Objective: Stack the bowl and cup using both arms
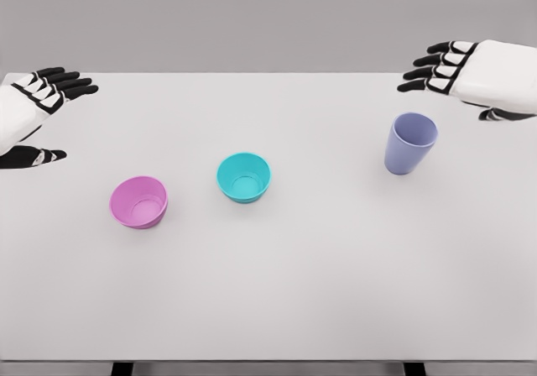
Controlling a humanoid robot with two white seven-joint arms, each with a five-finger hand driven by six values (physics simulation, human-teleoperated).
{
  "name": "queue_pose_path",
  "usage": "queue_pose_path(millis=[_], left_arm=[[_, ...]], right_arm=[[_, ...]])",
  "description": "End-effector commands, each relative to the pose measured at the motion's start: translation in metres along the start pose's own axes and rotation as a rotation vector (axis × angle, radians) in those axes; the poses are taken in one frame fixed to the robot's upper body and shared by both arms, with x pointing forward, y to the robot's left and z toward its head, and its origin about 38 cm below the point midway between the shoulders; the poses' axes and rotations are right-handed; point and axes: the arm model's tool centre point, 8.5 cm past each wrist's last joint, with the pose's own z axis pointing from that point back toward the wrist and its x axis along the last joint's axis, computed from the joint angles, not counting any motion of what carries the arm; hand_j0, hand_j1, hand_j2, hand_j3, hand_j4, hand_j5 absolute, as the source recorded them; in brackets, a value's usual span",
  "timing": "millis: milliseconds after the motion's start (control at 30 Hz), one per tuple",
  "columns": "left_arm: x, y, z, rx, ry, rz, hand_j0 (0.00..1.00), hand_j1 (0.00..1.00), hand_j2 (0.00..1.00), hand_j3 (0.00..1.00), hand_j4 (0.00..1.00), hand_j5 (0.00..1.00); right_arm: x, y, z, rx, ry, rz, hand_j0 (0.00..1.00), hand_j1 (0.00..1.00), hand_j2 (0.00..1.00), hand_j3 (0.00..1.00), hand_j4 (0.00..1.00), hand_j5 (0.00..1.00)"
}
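Note:
A pink bowl (138, 201) stands upright on the white table (294, 292) at the left. A teal bowl (244, 177) sits to its right, near the middle. A lavender cup (409, 143) stands upright at the right. My left hand (49, 112) hovers at the far left edge, fingers spread and holding nothing, well left of the pink bowl. My right hand (445, 78) hovers at the upper right, just above and behind the cup, fingers extended and apart from it.
The table's front edge runs along the bottom of the view, with dark legs showing below it. A plain grey wall lies behind the table's far edge.

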Motion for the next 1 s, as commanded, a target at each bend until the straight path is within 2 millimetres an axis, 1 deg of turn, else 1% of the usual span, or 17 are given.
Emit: queue_pose_path(millis=[0,133,267,333,367,433,467,533,600,633,667,700,767,833,867,900,967], left_arm=[[0.000,0.001,0.000,0.004,0.001,0.002,1.00,1.00,1.00,1.00,1.00,1.00],[-0.004,0.001,0.001,0.000,0.009,0.002,1.00,1.00,1.00,1.00,1.00,1.00],[-0.005,0.004,-0.006,-0.015,0.005,-0.046,1.00,1.00,1.00,1.00,1.00,1.00],[-0.003,0.000,-0.010,-0.025,-0.008,-0.040,1.00,1.00,1.00,1.00,1.00,1.00],[0.000,-0.005,-0.017,-0.040,-0.028,-0.030,1.00,1.00,1.00,1.00,1.00,1.00],[-0.007,-0.011,-0.042,-0.100,-0.055,-0.026,1.00,1.00,1.00,1.00,1.00,1.00],[-0.011,-0.015,-0.058,-0.145,-0.073,-0.012,1.00,1.00,1.00,1.00,1.00,1.00],[-0.006,-0.031,-0.083,-0.262,-0.136,0.063,1.00,1.00,1.00,1.00,1.00,1.00],[0.009,-0.043,-0.093,-0.418,-0.220,0.137,1.00,1.00,1.00,1.00,1.00,1.00],[0.011,-0.044,-0.092,-0.461,-0.232,0.145,1.00,1.00,1.00,1.00,1.00,1.00],[0.015,-0.049,-0.091,-0.591,-0.263,0.137,1.00,1.00,1.00,1.00,1.00,1.00],[0.017,-0.048,-0.093,-0.667,-0.286,0.128,1.00,1.00,1.00,1.00,1.00,1.00],[0.029,-0.037,-0.101,-0.635,-0.334,0.163,1.00,1.00,1.00,1.00,1.00,1.00],[0.043,-0.016,-0.086,-0.635,-0.381,0.130,1.00,1.00,1.00,1.00,1.00,1.00],[0.052,-0.002,-0.074,-0.639,-0.405,0.112,1.00,1.00,1.00,1.00,1.00,1.00],[0.056,0.002,-0.070,-0.639,-0.415,0.107,1.00,1.00,1.00,1.00,1.00,1.00],[0.057,0.004,-0.070,-0.637,-0.419,0.105,1.00,1.00,1.00,1.00,1.00,1.00]], right_arm=[[-0.001,-0.001,0.002,0.003,0.005,0.000,1.00,1.00,1.00,1.00,1.00,1.00],[-0.001,-0.009,-0.001,-0.038,0.002,0.003,1.00,1.00,1.00,1.00,1.00,1.00],[-0.003,-0.010,0.003,-0.031,0.008,0.004,1.00,1.00,1.00,1.00,1.00,1.00],[-0.003,-0.010,0.003,-0.030,0.007,0.002,1.00,1.00,1.00,1.00,1.00,1.00],[-0.003,-0.010,0.003,-0.030,0.007,0.002,1.00,1.00,1.00,1.00,1.00,1.00],[-0.005,-0.006,0.008,-0.006,0.017,0.003,1.00,1.00,1.00,1.00,1.00,1.00],[-0.010,-0.004,0.016,0.020,0.038,0.005,1.00,1.00,1.00,1.00,1.00,1.00],[-0.010,-0.005,0.015,0.013,0.036,0.003,1.00,1.00,1.00,1.00,1.00,1.00],[-0.009,-0.003,0.014,0.014,0.033,0.000,1.00,1.00,1.00,1.00,1.00,1.00],[-0.009,-0.003,0.014,0.015,0.032,-0.001,1.00,1.00,1.00,1.00,1.00,1.00],[-0.008,-0.001,0.011,0.016,0.027,-0.007,1.00,1.00,1.00,1.00,1.00,1.00],[-0.007,0.000,0.010,0.014,0.024,-0.009,1.00,1.00,1.00,1.00,1.00,1.00],[-0.007,0.000,0.009,0.013,0.022,-0.010,1.00,1.00,1.00,1.00,1.00,1.00],[-0.008,0.000,0.011,0.015,0.027,-0.008,1.00,1.00,1.00,1.00,1.00,1.00],[-0.008,0.000,0.010,0.012,0.025,-0.010,1.00,1.00,1.00,1.00,1.00,1.00],[-0.008,0.000,0.010,0.015,0.026,-0.011,1.00,1.00,1.00,1.00,1.00,1.00],[-0.011,-0.005,0.013,0.009,0.035,0.000,1.00,1.00,1.00,1.00,1.00,1.00]])
